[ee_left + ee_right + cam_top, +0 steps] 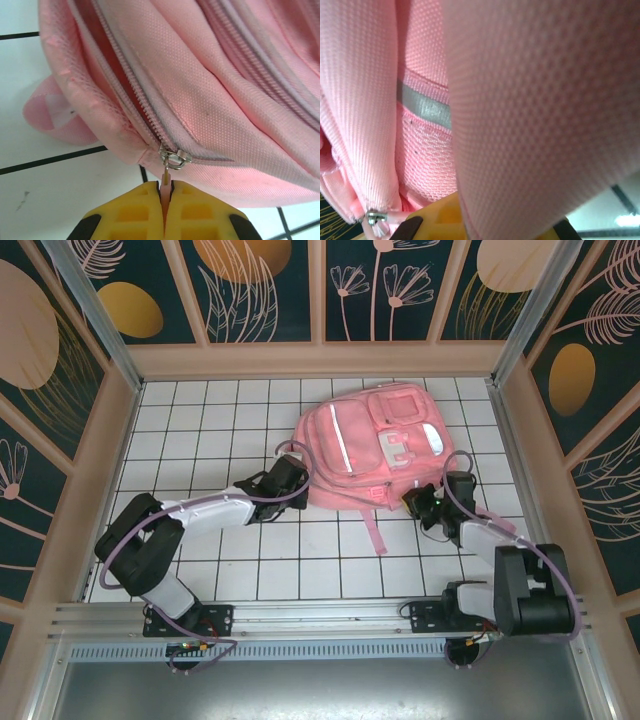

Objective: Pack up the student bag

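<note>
Currently zipper step: left gripper point(165, 192) clamps zipper pull point(166, 175) at 8 o'clock of student bag point(375, 445); right gripper point(413, 502) pinches the bag at 5. Next, probably: drag pull along teeth point(139, 102).

Item: student bag point(375, 445), lying flat on the worktop point(190, 430), front face up.

Large soft pink backpack, right of centre and toward the far side of the white gridded worktop, turned slightly askew. Zippered front pockets and pale panels face up. One pink strap point(375, 532) trails toward the near edge. Left wrist view: the side zipper stands open above its metal slider point(175, 158), with darker pink lining showing in the gap. A pink pull tab point(165, 186) hangs from the slider. Right wrist view: coarse woven pink fabric in close folds, crossed by a grey reflective strip point(422, 106).
</note>
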Robot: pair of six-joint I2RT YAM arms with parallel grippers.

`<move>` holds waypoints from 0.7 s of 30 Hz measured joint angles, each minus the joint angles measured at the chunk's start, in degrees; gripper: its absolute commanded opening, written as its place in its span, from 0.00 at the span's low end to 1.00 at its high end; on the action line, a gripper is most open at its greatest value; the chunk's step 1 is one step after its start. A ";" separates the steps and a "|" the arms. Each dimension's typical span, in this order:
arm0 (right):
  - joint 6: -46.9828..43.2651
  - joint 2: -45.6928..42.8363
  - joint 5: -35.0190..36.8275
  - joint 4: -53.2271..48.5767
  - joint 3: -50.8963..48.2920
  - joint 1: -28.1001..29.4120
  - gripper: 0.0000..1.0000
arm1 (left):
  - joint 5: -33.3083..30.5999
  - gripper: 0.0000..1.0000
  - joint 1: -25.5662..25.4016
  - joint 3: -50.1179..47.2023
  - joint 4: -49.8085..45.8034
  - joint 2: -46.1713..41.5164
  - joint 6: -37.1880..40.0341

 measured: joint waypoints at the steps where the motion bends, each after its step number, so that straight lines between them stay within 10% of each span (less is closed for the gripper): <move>1: -1.09 1.33 0.00 -0.57 1.16 -0.50 0.00 | 0.79 0.00 -0.11 -0.11 0.00 -0.33 0.35; 7: -8.50 10.29 0.09 -4.87 9.84 -4.79 0.01 | 3.39 0.00 -5.18 0.00 -0.07 -0.61 1.40; 14: -15.19 17.42 2.23 -9.29 21.62 -8.92 0.48 | 7.93 0.00 -12.68 7.06 -0.22 6.36 0.72; 21: -15.74 10.43 5.44 -11.85 21.79 -8.70 0.62 | 12.07 0.00 -14.62 12.52 0.24 11.39 -0.02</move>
